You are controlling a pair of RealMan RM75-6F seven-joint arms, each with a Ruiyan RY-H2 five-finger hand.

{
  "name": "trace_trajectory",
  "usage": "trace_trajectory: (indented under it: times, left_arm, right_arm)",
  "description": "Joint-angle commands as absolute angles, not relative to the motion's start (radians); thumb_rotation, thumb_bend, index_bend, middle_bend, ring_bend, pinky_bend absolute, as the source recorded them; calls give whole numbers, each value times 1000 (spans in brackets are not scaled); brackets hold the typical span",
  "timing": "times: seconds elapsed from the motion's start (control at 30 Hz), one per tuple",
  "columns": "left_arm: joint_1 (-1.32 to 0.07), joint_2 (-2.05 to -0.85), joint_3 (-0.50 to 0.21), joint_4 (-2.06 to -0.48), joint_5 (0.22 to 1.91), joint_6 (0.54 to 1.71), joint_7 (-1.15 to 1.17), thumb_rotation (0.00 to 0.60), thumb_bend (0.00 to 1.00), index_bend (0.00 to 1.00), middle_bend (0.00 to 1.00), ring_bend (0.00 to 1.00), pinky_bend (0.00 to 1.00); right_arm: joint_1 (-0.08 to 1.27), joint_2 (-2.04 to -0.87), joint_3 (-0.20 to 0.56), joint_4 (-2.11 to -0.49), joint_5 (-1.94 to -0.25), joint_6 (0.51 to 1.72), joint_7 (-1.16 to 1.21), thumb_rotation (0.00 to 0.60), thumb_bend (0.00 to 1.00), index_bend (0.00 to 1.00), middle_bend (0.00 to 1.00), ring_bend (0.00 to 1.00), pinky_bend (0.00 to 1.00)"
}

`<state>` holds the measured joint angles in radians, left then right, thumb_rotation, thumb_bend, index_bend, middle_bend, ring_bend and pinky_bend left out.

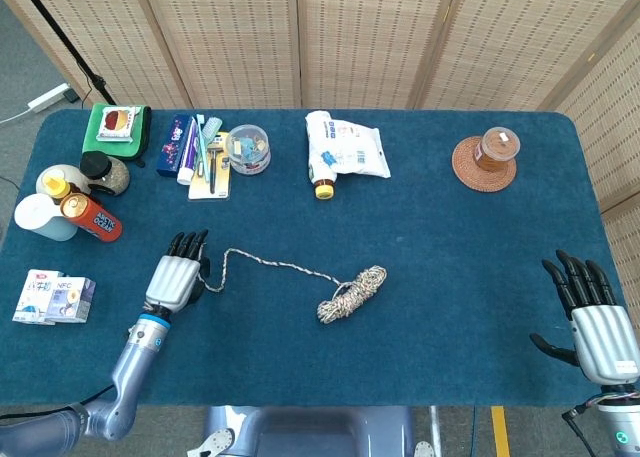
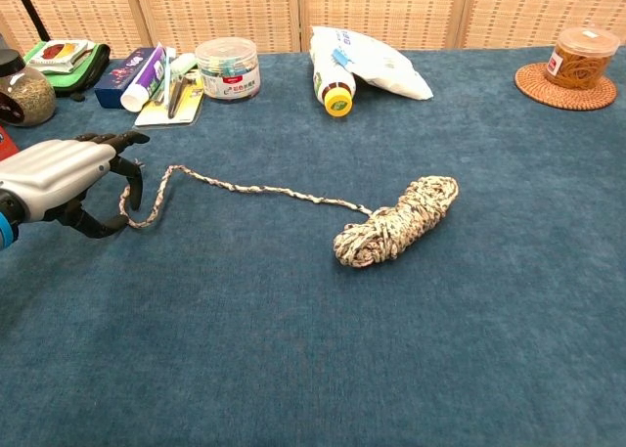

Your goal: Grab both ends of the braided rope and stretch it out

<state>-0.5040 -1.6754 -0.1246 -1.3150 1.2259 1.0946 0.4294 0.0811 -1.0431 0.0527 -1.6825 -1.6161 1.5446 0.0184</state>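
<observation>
The braided white-and-grey rope lies mid-table, its coiled bundle at the centre. A loose strand runs left from it and ends in a small bend. My left hand is at that bend, with its fingers arched over the rope's end and the thumb low beside it, still apart. My right hand hovers open at the table's front right edge, far from the rope and outside the chest view.
Along the back stand a green pouch, toothpaste box, round tub, white pouch with a bottle and a jar on a coaster. A can, cup and cartons sit at the left.
</observation>
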Motion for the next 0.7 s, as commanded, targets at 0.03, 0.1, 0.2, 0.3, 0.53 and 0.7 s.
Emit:
trace_trajectory:
  times: [0.03,0.1,0.2,0.3,0.53,0.7]
  left_arm:
    - [-505,-1676,-124,-1314,1224,1094,429,600,362,510,0,0,0]
    - [-506,-1677,-123,-1313,1223,1094,430,600,362,510,0,0,0]
    - [-507,-1679,-124,-1313,1222,1095,431,600,364,511,0,0,0]
    - [-508,-1680,-122,-1316,1221,1097,433,600,364,511,0,0,0]
    - [-499,-1666,-117,-1335,1219,1109,429,600,363,511,0,0,0]
    - [-497,-1659,-115,-1341,1214,1111,435,600,364,511,0,0,0]
  right_arm:
    - [81,-1043,53,-1682,-1616,1545,19,600,0,0,0,0,0]
    - [81,-1043,53,-1682,-1615,1545,20,600,0,0,0,0,0]
    - [81,-1042,53,-1682,-1615,1545,21,600,0,0,0,0,0]
    - [81,-1042,53,-1683,-1615,1545,21,600,0,0,0,0,0]
    - [81,-1040,53,-1683,-1615,1546,24,600,0,0,0,0,0]
    - [81,-1041,51,-1684,-1618,1544,21,600,0,0,0,0,0]
